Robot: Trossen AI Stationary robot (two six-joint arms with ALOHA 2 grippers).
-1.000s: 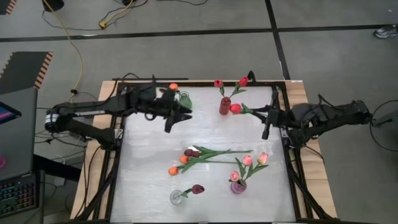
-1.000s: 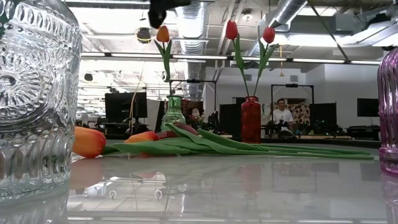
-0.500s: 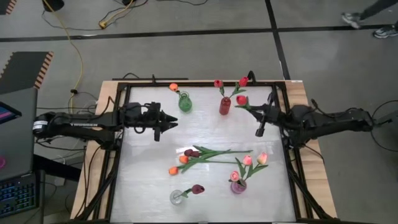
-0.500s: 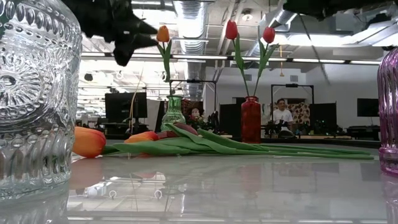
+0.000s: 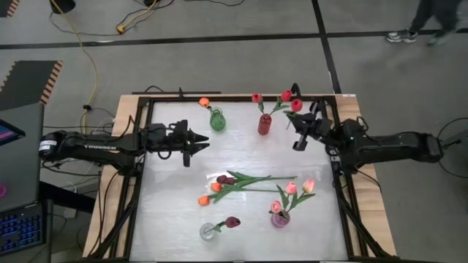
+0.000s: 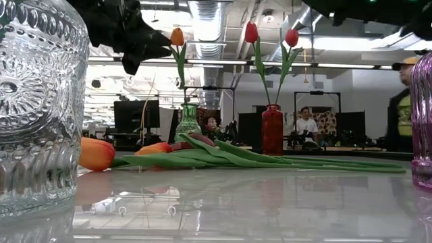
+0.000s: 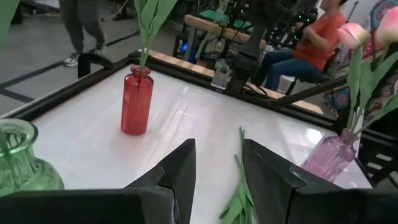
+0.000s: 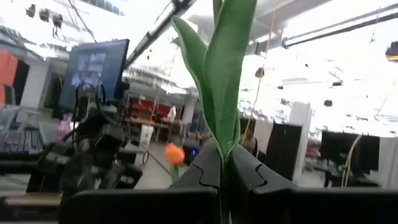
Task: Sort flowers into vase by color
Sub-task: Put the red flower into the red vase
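My right gripper [image 5: 300, 132] is above the table's far right part, beside the red vase [image 5: 264, 124], and is shut on a red tulip [image 5: 296, 105]. That vase holds two red tulips [image 6: 251, 32]. My left gripper [image 5: 191, 148] hangs open and empty left of centre, just near of the green vase [image 5: 217, 120], which holds an orange tulip [image 5: 204, 102]. Several loose tulips [image 5: 219, 183] lie flat mid-table. Pink tulips stand in the purple vase [image 5: 280, 218]. A maroon one leans in the clear vase [image 5: 208, 231]. My right gripper pinches the tulip's green stem and leaf [image 8: 225, 146] between its two fingers. The fingers come from the table's right side, slanting upward. The flower is lifted clear of the table, and its red head [image 5: 296, 105] stands past the fingers toward the far edge.
A black frame [image 5: 142, 183] rims the white table top. There is bare surface between the far vases and the loose tulips. In the low view a person [image 6: 403, 101] stands in the room behind, at the right.
My left gripper has drawn back from the green vase toward the left edge and sunk. My right gripper has tipped its fingers upward and swung toward the red vase. The held tulip has turned with it, its head going toward the far right corner.
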